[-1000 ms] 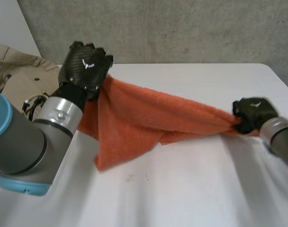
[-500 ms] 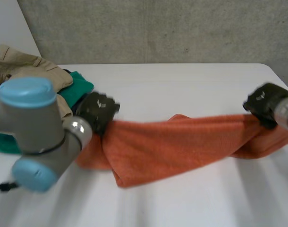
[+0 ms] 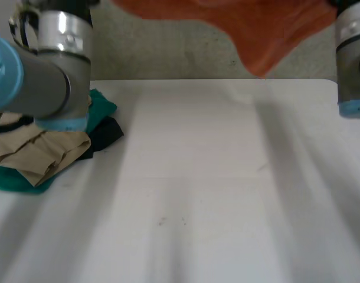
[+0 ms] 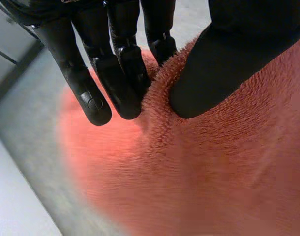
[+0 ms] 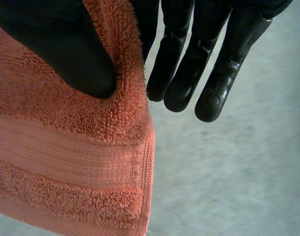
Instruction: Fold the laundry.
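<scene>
An orange towel [image 3: 268, 35] hangs high above the white table [image 3: 198, 200], stretched between my two raised arms, and its lowest tip dangles toward the right. In the left wrist view my left hand [image 4: 115, 73] pinches a bunched fold of the towel [image 4: 214, 172] between thumb and fingers. In the right wrist view my right hand [image 5: 56, 44] presses the towel [image 5: 66, 162] against its fingers with the thumb, close to a hemmed corner. The left arm [image 3: 44, 82] and the right arm [image 3: 354, 59] reach up past the head view's upper edge.
A pile of clothes lies at the table's left edge: a tan garment [image 3: 41, 150], a green one [image 3: 100, 106] and a black one [image 3: 106, 132]. A grey concrete wall stands behind the table.
Both arms have lifted the towel from table height to well above it. The towel went from sagging on the table to hanging free. The left arm now hides less of the clothes pile.
</scene>
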